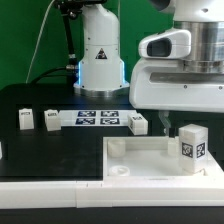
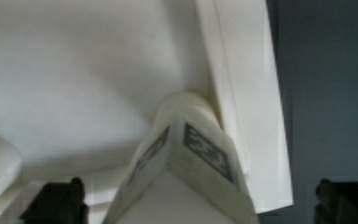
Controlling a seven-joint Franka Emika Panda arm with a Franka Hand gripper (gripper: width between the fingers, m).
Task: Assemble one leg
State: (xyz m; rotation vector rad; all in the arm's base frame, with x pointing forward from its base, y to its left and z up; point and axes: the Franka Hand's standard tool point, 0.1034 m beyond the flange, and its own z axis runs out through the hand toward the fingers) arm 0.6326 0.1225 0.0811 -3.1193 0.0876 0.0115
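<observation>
Panda arm's jaws hang spread wide above the white panel, with nothing in their grasp. The leg stands on the panel near its front edge, toward the exterior view's right, with its tag showing. In the wrist view it sits between the dark fingertips and touches neither. Beyond the panel, three other white blocks and the marker board rest on the black table.

The black table carries the marker board, three small white legs alongside it, and a big white panel.
</observation>
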